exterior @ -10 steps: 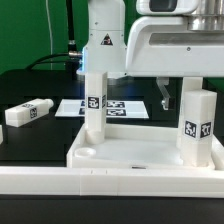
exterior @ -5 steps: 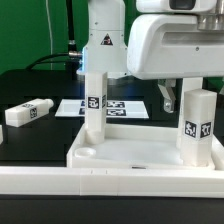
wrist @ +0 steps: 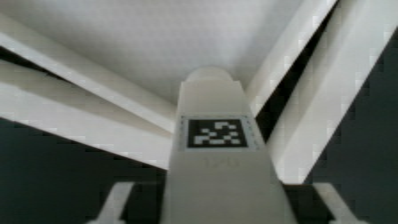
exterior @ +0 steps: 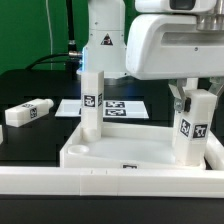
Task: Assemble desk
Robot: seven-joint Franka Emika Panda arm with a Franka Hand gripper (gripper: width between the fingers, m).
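Note:
The white desk tabletop (exterior: 130,152) lies with its raised rim up. Three white tagged legs stand upright in its corner sockets: one at the exterior view's left (exterior: 92,100), two at the exterior view's right (exterior: 192,128), one behind the other. My gripper (exterior: 192,95) is down over the top of the front right leg, one finger on each side. In the wrist view the leg (wrist: 217,120) runs between the fingers (wrist: 128,205), and a dark gap shows on both sides, and the jaws are still closing on the leg. A fourth leg (exterior: 27,112) lies loose on the black table.
The marker board (exterior: 118,106) lies flat behind the tabletop. A long white border rail (exterior: 100,185) runs along the front edge. The arm's white base (exterior: 105,40) stands behind the left leg.
My gripper has partly closed around the front right leg's top. The tabletop and the legs have shifted toward the exterior view's left, and a tag now shows on its front rim.

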